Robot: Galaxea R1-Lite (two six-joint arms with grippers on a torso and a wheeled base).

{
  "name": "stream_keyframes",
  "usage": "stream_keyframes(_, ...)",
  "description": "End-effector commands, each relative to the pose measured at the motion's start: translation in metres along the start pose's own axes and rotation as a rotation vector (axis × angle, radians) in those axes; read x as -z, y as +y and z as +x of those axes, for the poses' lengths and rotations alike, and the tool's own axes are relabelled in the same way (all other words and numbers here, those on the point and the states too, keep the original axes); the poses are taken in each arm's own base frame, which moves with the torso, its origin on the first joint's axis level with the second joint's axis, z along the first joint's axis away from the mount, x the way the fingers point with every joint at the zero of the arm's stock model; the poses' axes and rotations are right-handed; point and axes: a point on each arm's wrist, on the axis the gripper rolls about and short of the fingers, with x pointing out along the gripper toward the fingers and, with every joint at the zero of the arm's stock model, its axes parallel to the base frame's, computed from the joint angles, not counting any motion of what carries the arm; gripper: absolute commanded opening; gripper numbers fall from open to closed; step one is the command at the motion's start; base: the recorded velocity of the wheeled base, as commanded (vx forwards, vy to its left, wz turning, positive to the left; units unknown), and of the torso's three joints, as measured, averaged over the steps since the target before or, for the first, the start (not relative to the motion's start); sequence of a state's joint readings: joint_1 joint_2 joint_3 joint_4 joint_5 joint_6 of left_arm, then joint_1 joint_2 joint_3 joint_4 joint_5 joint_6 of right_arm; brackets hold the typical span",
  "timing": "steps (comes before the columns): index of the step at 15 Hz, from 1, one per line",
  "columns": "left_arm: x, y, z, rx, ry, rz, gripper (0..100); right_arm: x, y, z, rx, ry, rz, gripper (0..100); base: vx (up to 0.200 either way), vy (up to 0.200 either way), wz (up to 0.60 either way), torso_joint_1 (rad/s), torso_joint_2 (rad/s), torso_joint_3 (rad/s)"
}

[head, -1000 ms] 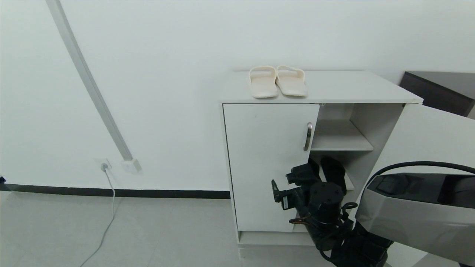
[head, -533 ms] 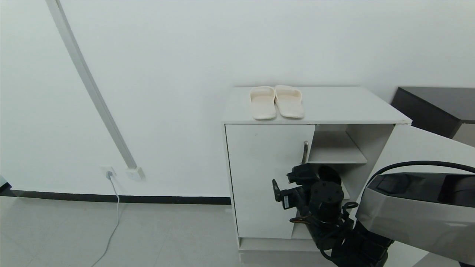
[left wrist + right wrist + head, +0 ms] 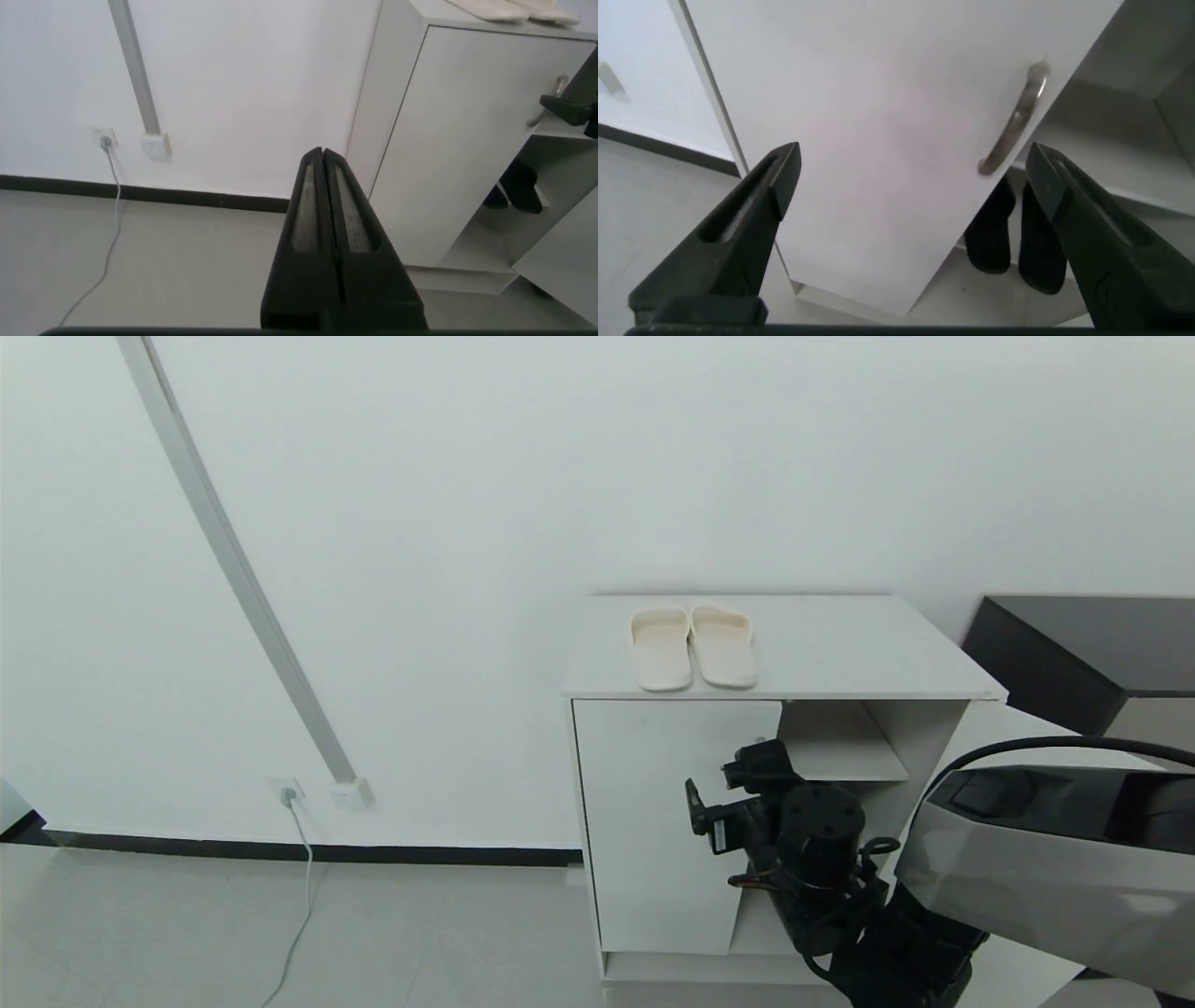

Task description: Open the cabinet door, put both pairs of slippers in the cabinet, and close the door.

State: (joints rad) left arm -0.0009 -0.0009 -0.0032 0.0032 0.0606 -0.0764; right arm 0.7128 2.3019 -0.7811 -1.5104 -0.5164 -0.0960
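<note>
Cream slippers (image 3: 693, 647), 1 pair, lie side by side at the front edge of the cabinet (image 3: 840, 644) top, left of its middle and above the closed door (image 3: 653, 821). Black slippers (image 3: 1018, 233), the other pair, are already inside on the low shelf of the open right compartment, apparently lying flat. The open door (image 3: 1008, 726) swings out at the right. The right gripper (image 3: 913, 154) is spread wide and empty, low in front of the closed door, near its handle (image 3: 1015, 121). The left gripper (image 3: 323, 163) is pressed together and holds nothing, well apart to the cabinet's left.

Risks: the cream pair is right at the front edge, so a clumsy reach probably shoves 1 slipper off. A pinch may catch only 1 of the 2. The rising gripper could snag the handle. The black pair may shift if bumped during placing. The arm could hit the open door.

Hidden: in the head view the right arm covers the low shelf and handle, and the open door is mostly blocked. Whether the black slippers lean or stand free, cannot tell. Behind the closed door, unseen.
</note>
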Motion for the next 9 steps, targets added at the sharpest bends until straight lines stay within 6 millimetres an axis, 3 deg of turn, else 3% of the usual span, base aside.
stream_keyframes(1, 0.0, 0.0, 0.0001, -0.002, 0.001, 0.0, 0, -0.0018, -0.0005, 0.0002, 0.002, -0.005, 0.002, 100, 0.0, 0.0, 0.0, 0.266, -0.6, -0.334)
stream_keyframes(9, 0.0, 0.0, 0.0001, 0.0, 0.001, 0.0, 0, -0.0006, -0.0072, 0.0011, 0.015, -0.009, -0.013, 100, 0.0, 0.0, 0.0, 0.202, -0.45, -0.245)
